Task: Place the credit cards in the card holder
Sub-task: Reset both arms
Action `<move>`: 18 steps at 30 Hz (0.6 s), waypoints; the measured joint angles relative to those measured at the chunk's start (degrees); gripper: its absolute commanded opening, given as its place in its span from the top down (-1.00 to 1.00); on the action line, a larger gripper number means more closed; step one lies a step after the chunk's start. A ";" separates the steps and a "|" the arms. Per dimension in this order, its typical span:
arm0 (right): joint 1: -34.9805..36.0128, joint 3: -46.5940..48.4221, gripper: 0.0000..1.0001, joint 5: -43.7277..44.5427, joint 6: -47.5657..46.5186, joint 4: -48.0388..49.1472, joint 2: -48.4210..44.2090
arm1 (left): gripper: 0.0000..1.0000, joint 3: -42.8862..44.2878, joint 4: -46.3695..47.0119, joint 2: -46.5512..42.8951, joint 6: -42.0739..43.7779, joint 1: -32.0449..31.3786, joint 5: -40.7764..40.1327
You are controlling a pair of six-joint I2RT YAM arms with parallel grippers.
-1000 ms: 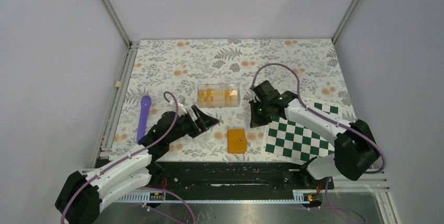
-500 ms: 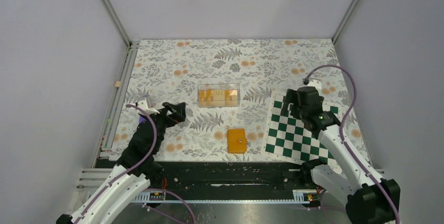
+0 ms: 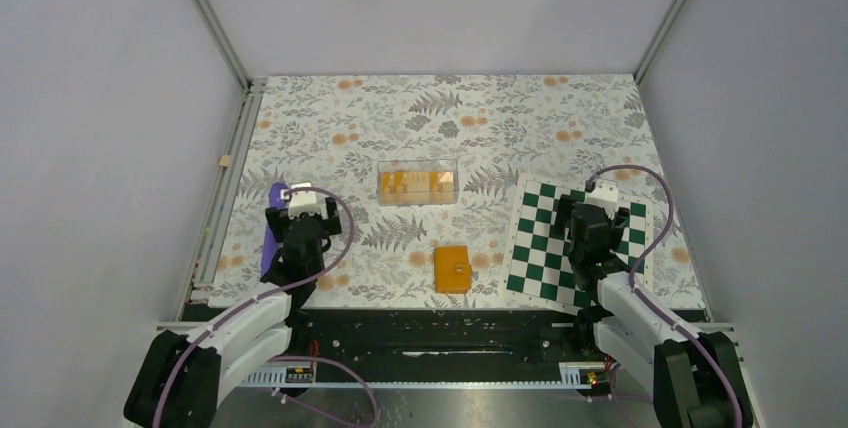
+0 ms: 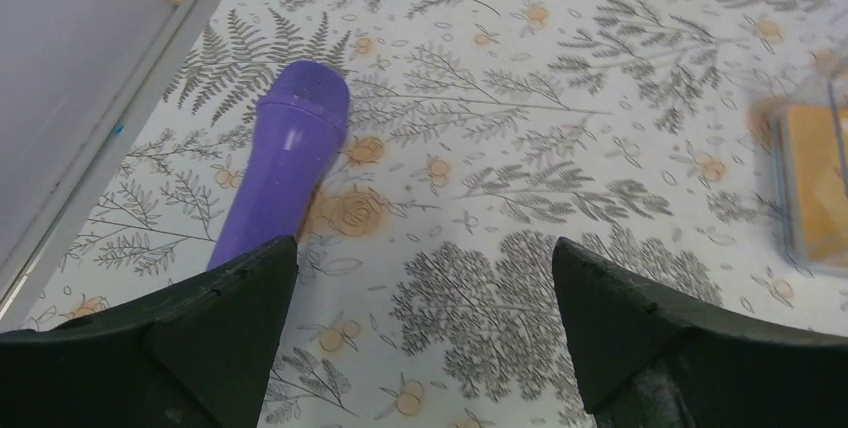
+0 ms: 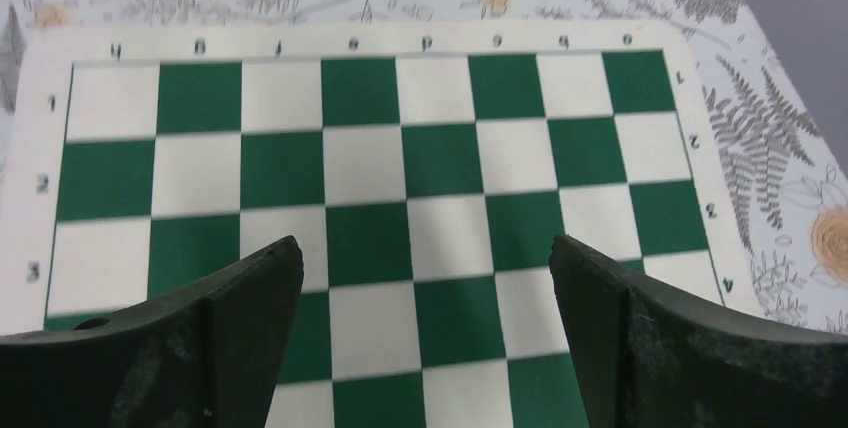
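Observation:
The card holder [image 3: 452, 268], a small orange wallet with a stud, lies folded shut at the near middle of the table. The orange credit cards [image 3: 415, 184] are inside a clear plastic box [image 3: 417, 182] behind it; the left wrist view catches the cards [image 4: 815, 183] at its right edge. My left gripper [image 3: 303, 212] [image 4: 423, 244] hangs open and empty over the floral cloth, left of the holder. Over the chequered board, right of the holder, my right gripper [image 3: 582, 218] [image 5: 425, 242] is open and empty too.
A purple cylindrical object [image 3: 272, 223] [image 4: 283, 163] lies just left of my left gripper. The green-and-white chequered board [image 3: 545, 248] [image 5: 380, 148] covers the near right of the floral tablecloth [image 3: 400, 118]. A metal rail [image 3: 225, 188] runs along the left edge.
Both arms have pulled back from the table's middle to the near sides. The right gripper has opened and now hangs over the chequered board. The left has swung beside the purple object.

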 measured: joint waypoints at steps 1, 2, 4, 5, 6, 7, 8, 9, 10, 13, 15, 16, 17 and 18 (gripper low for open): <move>-0.92 -0.46 -0.99 -0.44 -0.63 2.14 0.52 | -0.98 -0.44 1.51 0.92 0.74 2.14 1.42; -2.32 -0.52 -0.99 -1.38 -1.20 4.61 1.68 | -0.98 -0.63 3.69 1.86 1.36 4.87 3.74; -4.68 0.15 -0.99 -3.63 -2.12 9.05 4.85 | -0.98 -0.63 8.48 3.63 2.47 9.44 8.28; -5.64 0.83 -0.99 -5.20 -2.54 10.67 6.71 | -0.98 -0.63 10.97 4.68 2.97 11.30 10.32; -6.29 1.62 -0.99 -6.71 -2.99 12.37 8.79 | -0.98 -0.63 13.57 5.95 3.50 12.96 12.26; -6.62 2.21 -0.99 -8.07 -3.34 13.88 10.34 | -0.98 -0.68 17.40 8.04 3.98 14.67 14.40; -6.97 2.86 -0.99 -9.84 -3.72 16.28 12.33 | -0.98 -0.68 20.76 10.21 4.37 15.76 16.24; -7.17 3.21 -0.99 -10.97 -3.91 17.90 13.64 | -0.98 -0.68 23.74 12.35 4.63 16.52 18.05; -7.48 3.74 -0.99 -12.46 -4.02 19.98 15.34 | -0.98 -0.68 26.73 14.82 4.96 17.27 19.93; -9.99 4.02 -0.99 -16.31 -3.34 29.24 21.90 | -0.98 -0.28 36.81 25.62 5.99 19.04 25.83; -11.43 4.00 -0.99 -18.01 -2.82 32.59 25.86 | -0.98 0.44 36.61 29.11 6.54 19.32 28.26; -11.82 3.89 -0.99 -18.56 -2.64 32.63 26.43 | -0.98 0.74 35.87 29.18 6.75 19.37 28.96; -12.02 3.74 -0.99 -19.19 -2.51 33.68 26.75 | -0.98 1.42 35.47 29.16 6.91 19.37 29.57; -12.04 3.52 -0.99 -19.43 -2.34 35.28 26.88 | -0.98 2.51 35.32 29.33 6.88 19.39 30.01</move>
